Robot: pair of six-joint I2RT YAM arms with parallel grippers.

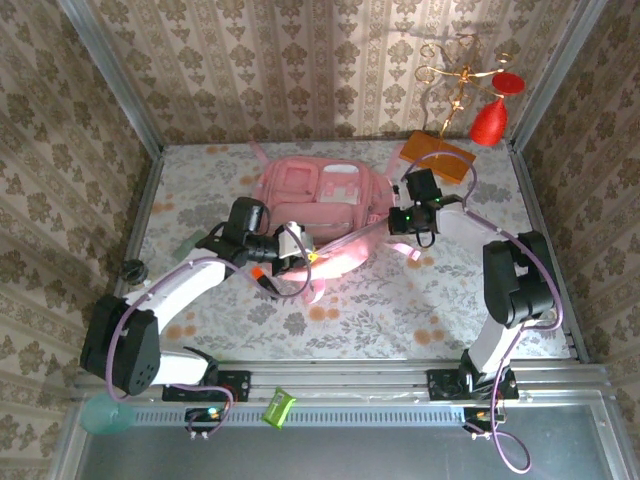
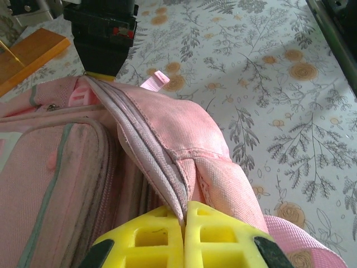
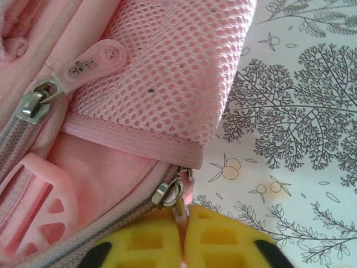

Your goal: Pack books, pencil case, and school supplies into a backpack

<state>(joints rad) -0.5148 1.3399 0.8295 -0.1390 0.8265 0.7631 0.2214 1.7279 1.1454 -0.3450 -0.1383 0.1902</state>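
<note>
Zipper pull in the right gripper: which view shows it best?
Right wrist: the zipper pull sits close up, pinched by the right gripper. Top external shows that gripper at the backpack, the pull too small to see. Left wrist shows the gripper far off, pull hidden.

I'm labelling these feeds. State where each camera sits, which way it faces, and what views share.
Top external: above and behind the arms, looking down on the table; both arms, left hand and right hand on the backpack.
Left wrist: on the left arm, looking along the backpack's pinched zip edge; own yellow fingers at bottom, right hand beyond.
Right wrist: on the right arm, looking down at a zip pull clamped between its fingers.
Shared: all see backpack and floral table.
</note>
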